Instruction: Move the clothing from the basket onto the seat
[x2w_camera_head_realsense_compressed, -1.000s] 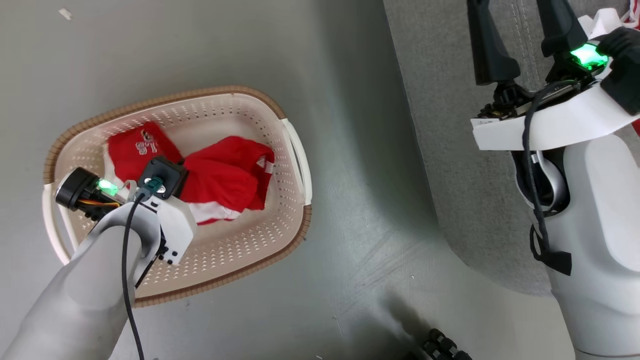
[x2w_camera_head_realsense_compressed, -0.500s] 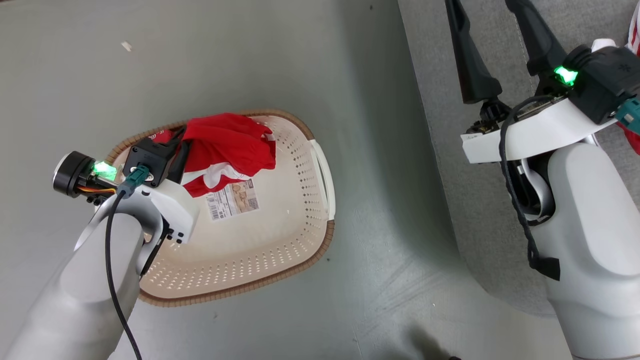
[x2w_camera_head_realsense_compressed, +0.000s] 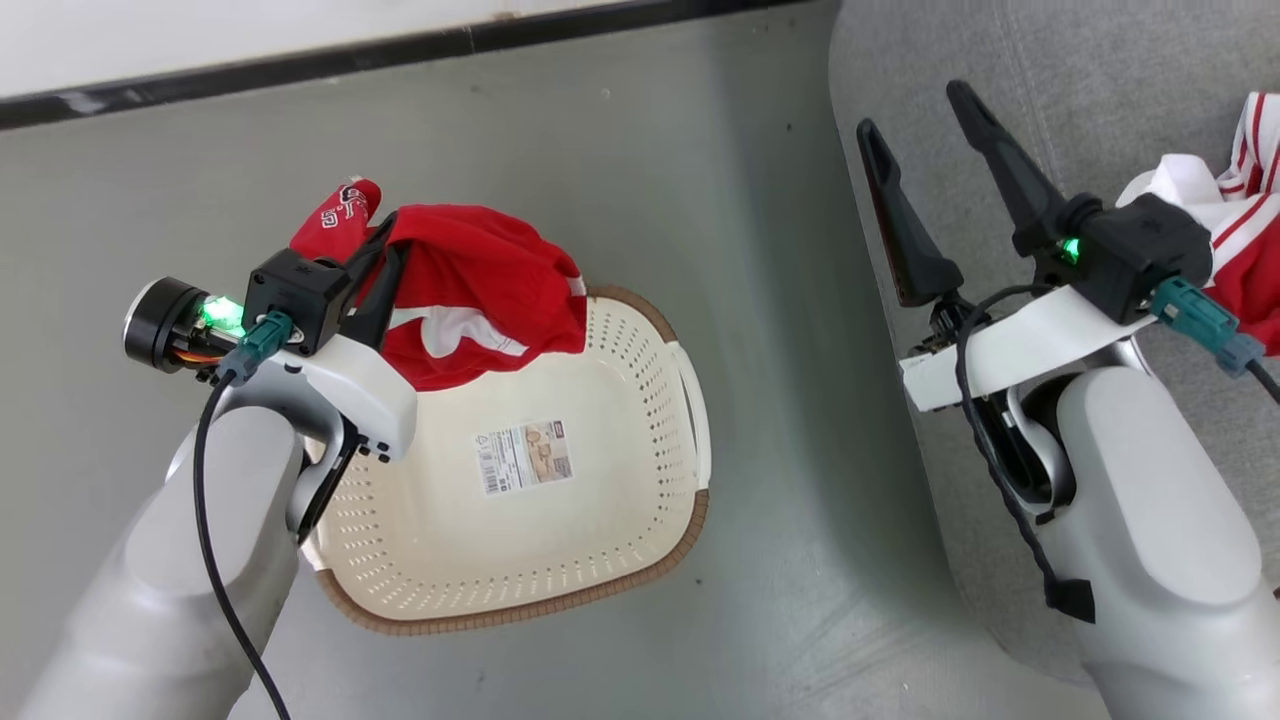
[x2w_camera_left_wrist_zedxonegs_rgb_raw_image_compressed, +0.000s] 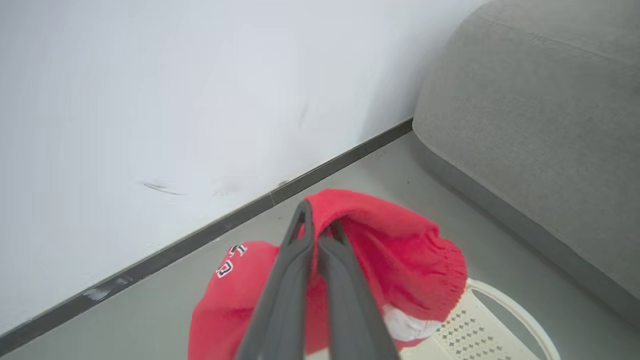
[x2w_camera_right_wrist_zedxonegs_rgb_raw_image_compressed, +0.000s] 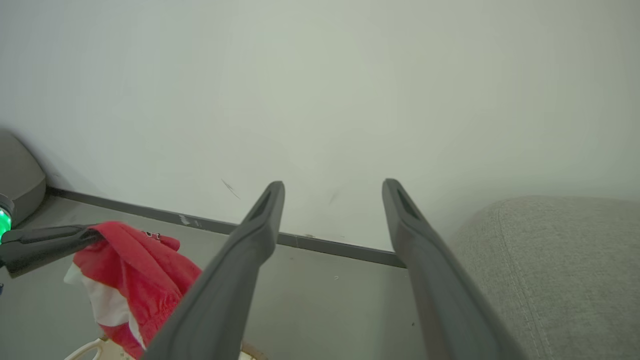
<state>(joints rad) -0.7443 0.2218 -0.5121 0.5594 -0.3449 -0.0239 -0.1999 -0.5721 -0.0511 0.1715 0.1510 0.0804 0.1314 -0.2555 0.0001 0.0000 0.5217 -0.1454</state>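
Red clothing (x2w_camera_head_realsense_compressed: 480, 290) with white panels hangs bunched from my left gripper (x2w_camera_head_realsense_compressed: 385, 235), which is shut on it above the basket's far left rim. The left wrist view shows the two fingers pressed together on the clothing (x2w_camera_left_wrist_zedxonegs_rgb_raw_image_compressed: 400, 255). The cream basket (x2w_camera_head_realsense_compressed: 690, 420) stands on the floor below, with only a paper label (x2w_camera_head_realsense_compressed: 525, 455) on its bottom. My right gripper (x2w_camera_head_realsense_compressed: 910, 110) is open and holds nothing, over the left edge of the grey seat (x2w_camera_head_realsense_compressed: 1080, 90). In the right wrist view it (x2w_camera_right_wrist_zedxonegs_rgb_raw_image_compressed: 334, 186) points at the wall, with the hanging clothing (x2w_camera_right_wrist_zedxonegs_rgb_raw_image_compressed: 145, 270) at the lower left.
Another red-and-white garment (x2w_camera_head_realsense_compressed: 1240, 230) lies on the seat behind my right wrist. A white wall with a dark skirting strip (x2w_camera_head_realsense_compressed: 300, 65) runs close behind the basket. Grey floor (x2w_camera_head_realsense_compressed: 780, 300) separates basket and seat.
My left gripper has risen with the clothing, pulling it out of the basket and baring the label. The head camera has tilted up, so the wall now shows. The right gripper stays open.
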